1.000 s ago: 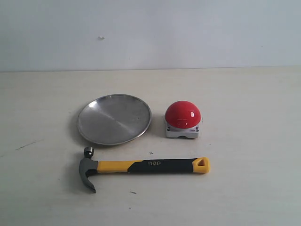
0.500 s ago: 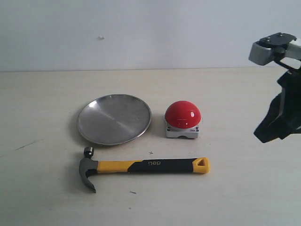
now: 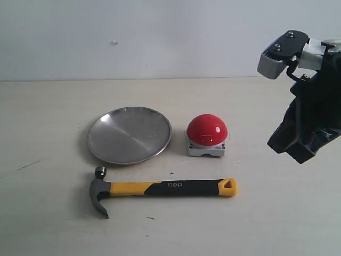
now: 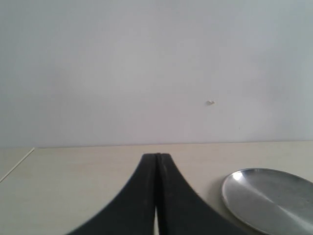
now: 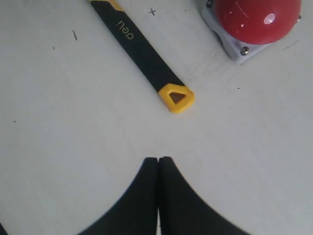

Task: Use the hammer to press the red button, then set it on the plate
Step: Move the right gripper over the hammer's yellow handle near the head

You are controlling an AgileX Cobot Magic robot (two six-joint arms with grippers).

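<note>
The hammer (image 3: 160, 188) lies flat on the table, dark head to the left, yellow end to the right; its black handle (image 5: 142, 51) shows in the right wrist view. Behind it stand the silver plate (image 3: 129, 135) and, to its right, the red button (image 3: 206, 129) on a grey base. My right gripper (image 3: 299, 152) hangs shut above the table at the right, apart from the hammer's yellow end; its tips (image 5: 158, 159) hold nothing. My left gripper (image 4: 157, 155) is shut and empty, with the plate's rim (image 4: 234, 196) beside it; that arm is outside the exterior view.
A pale wall (image 3: 160, 37) runs behind the table (image 3: 277, 213). Small dark marks dot the tabletop near the hammer.
The right arm has come into the exterior view from the right edge and moved leftward and down. Hammer, plate and button have not moved.
</note>
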